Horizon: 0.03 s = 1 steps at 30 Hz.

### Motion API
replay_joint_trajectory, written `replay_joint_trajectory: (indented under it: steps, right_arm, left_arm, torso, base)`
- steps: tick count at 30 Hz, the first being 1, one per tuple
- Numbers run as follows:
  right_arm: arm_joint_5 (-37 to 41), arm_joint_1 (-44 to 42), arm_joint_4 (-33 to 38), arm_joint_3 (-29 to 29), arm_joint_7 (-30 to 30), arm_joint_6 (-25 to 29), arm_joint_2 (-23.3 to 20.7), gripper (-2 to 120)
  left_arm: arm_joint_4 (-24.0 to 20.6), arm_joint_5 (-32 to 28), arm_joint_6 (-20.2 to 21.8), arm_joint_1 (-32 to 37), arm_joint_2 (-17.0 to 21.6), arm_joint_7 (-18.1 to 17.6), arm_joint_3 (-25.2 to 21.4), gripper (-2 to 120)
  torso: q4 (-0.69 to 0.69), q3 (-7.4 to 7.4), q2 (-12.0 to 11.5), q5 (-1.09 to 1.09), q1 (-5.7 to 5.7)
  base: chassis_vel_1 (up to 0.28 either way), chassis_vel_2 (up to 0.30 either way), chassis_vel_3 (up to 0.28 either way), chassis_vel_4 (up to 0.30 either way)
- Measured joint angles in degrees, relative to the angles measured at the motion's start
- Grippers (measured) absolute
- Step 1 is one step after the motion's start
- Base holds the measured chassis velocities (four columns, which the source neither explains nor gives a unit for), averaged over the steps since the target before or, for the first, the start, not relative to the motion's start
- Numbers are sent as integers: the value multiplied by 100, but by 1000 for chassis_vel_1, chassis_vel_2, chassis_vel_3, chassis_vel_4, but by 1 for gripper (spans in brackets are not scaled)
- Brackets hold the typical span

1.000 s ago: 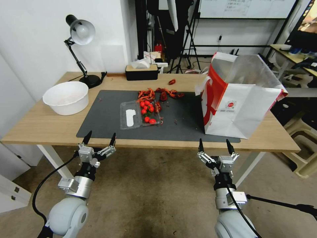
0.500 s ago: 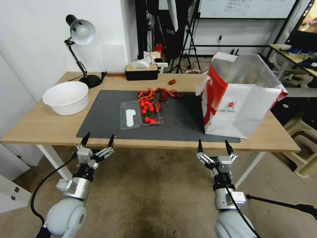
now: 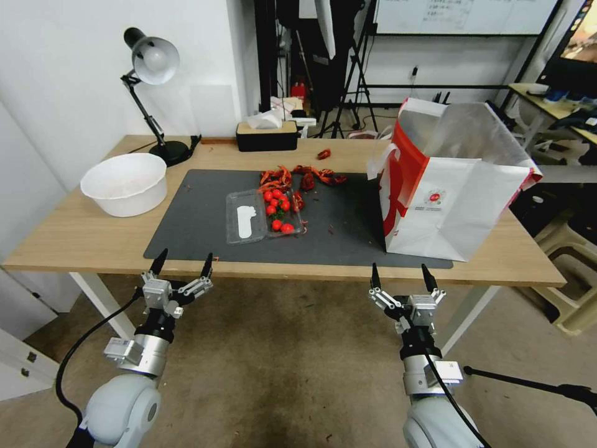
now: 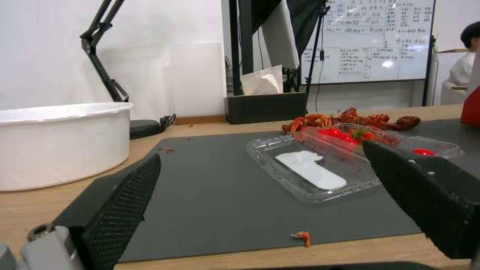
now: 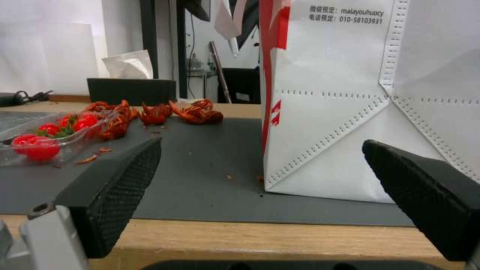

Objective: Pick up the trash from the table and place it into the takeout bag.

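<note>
- The white bowl [image 3: 124, 183] stands at the left end of the table [image 3: 74, 239], off the dark mat [image 3: 199, 224]; its inside cannot be seen from the left wrist view, because its rim hides it.
- The left gripper [image 3: 183, 264] hangs just before the near table edge, below the mat's left corner, with its fingers spread apart and nothing between them.
- The clear plastic box [image 3: 264, 214] lies open in the middle of the mat; small red tomatoes [image 3: 277, 208] fill its right half, and a white label is on the left half.
- Behind the box, red crayfish shells [image 3: 305, 177] are scattered in a loose row; single pieces are hard to tell apart.
- The right gripper [image 3: 400, 276] hovers before the table edge, under the bag, also with fingers wide apart and empty.
- The takeout bag [image 3: 454, 205] stands upright at the mat's right end, white with red sides, mouth open; its contents are not visible.
</note>
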Motion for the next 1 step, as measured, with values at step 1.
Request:
replay_joint_trajectory:
  steps: [1]
  right_arm:
    - [0, 0, 0, 0, 0, 0, 0, 100]
  left_arm:
    - [0, 0, 0, 0, 0, 0, 0, 100]
  torso:
    - [0, 0, 0, 0, 0]
  base:
    - [0, 0, 0, 0]
